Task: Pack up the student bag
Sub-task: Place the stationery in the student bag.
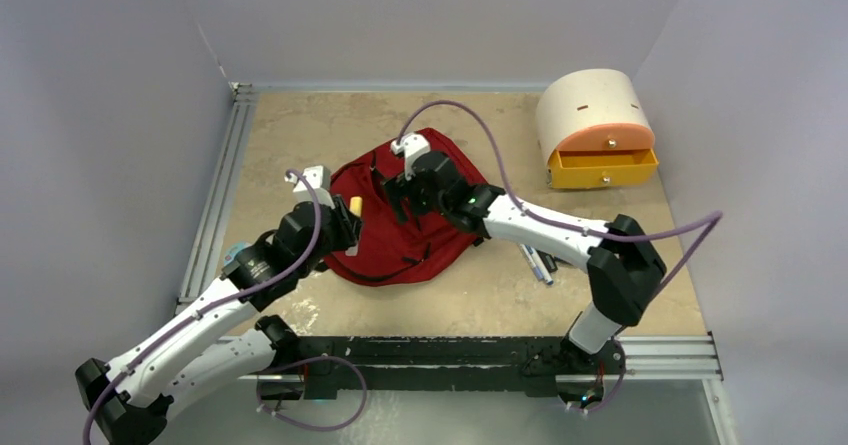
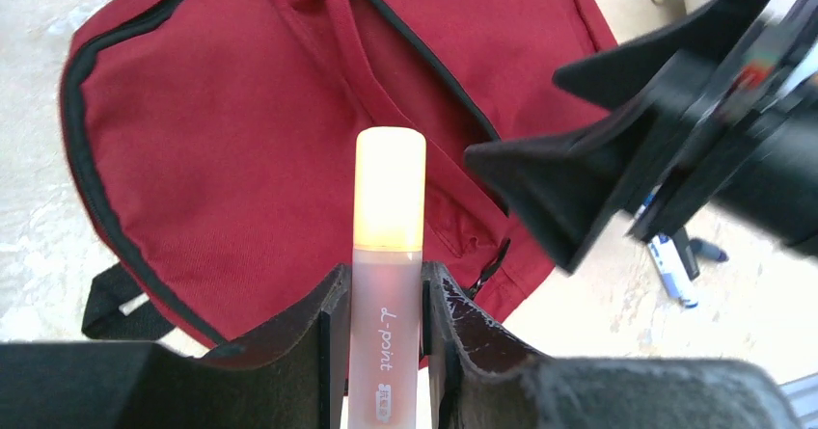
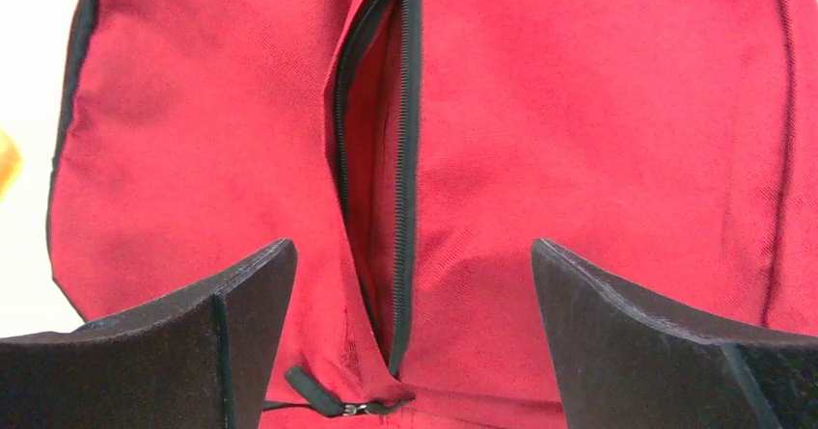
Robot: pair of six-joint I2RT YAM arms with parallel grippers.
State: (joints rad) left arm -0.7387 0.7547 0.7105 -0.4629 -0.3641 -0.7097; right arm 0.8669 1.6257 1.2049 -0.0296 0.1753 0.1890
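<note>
Over on the left, the left gripper [image 2: 386,273] is clamping a highlighter [image 2: 388,255], both fingers pressing its frosted barrel. The glowing yellow-orange cap is pointing out over the bag [image 2: 241,140], and the barrel's lower end is running off the bottom of the left wrist view. The printing on it is only partly readable.

The bag is lying flat in the middle of the table [image 1: 300,145], front side up, between the two grippers. From above, both arms are covering part of it, so its full outline is not showing. One black strap [image 2: 116,304] is poking out from under its near-left edge, and the rest of that strap is hiding beneath the fabric.

The right gripper [image 3: 413,246] is hovering low over the bag with its fingers spread wide, holding nothing. Between them, one black zip [image 3: 400,159] is standing open down the front, and the slit is showing only red fabric and shadow. What is inside cannot be made out. The zip's top end is getting cut off by the frame.

Further right, pens [image 1: 540,263] are lying on the table just beside the right forearm. The arm is hiding part of them, so the count stays uncertain: at least two.

At the far right corner, one drawer box [image 1: 597,130] is sitting well apart from the bag. Two drawers are showing, and the lower yellow drawer [image 1: 603,170] is standing pulled out, its contents not visible.

The tally: one bag, one highlighter, one box, two grippers.
</note>
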